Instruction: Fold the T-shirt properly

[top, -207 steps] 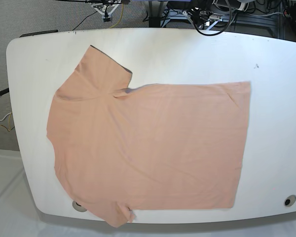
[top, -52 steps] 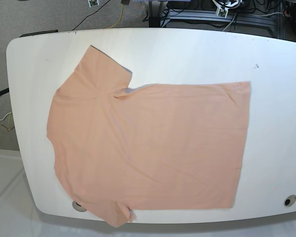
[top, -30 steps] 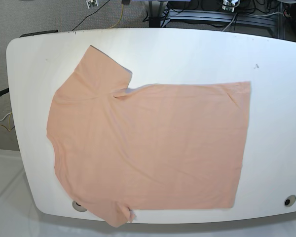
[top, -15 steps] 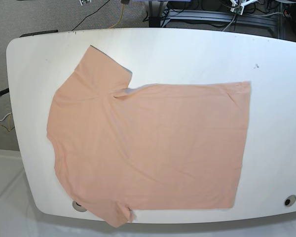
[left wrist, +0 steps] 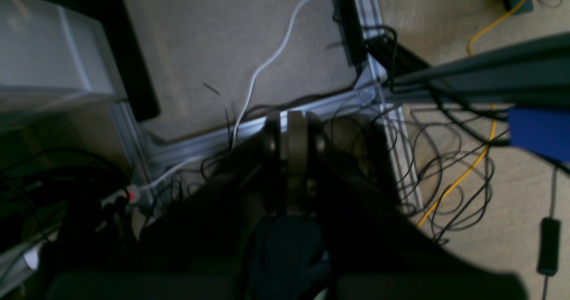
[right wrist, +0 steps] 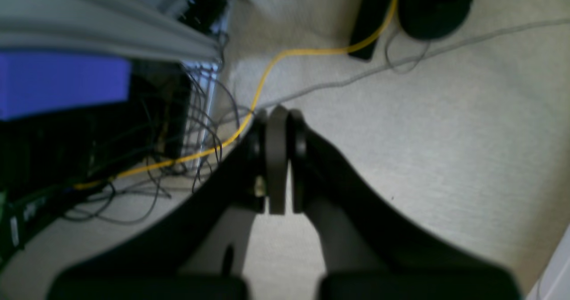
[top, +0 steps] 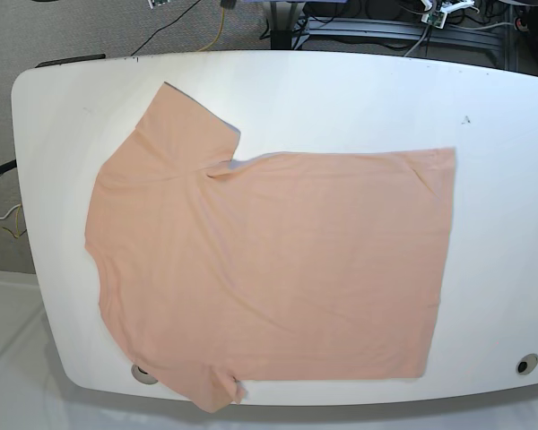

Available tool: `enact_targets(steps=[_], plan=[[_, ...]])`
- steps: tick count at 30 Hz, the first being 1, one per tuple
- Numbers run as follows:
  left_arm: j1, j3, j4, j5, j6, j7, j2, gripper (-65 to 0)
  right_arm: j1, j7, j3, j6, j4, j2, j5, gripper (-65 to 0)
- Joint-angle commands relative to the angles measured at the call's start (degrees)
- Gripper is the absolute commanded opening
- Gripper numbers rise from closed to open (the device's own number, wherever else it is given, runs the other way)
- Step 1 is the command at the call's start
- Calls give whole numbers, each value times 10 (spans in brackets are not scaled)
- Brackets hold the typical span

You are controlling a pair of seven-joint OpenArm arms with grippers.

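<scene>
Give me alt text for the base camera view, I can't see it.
A peach T-shirt lies spread flat and unfolded on a white table, neck end toward the left, hem toward the right. One sleeve points up-right; the other hangs at the table's near edge. No gripper touches it.

I'm looking at a white worktop (top: 341,98) with rounded corners, a small dark mark (top: 465,118) near its far edge and a round hole (top: 525,365) at the near corner. Beyond it, beige carpet (right wrist: 423,126). A yellow cable (right wrist: 262,84) snakes across, a white cable (left wrist: 267,64) too, and black wires (left wrist: 445,157) tangle beside an aluminium frame (left wrist: 392,126). Blue box (right wrist: 62,84) up there, blurred.
</scene>
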Motion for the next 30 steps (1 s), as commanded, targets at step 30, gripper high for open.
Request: enact_targets(steps=[30], plan=[[117,-68,287,11,9,86,-2,-649,-91,-38,214,80,274,-13,109,-650]])
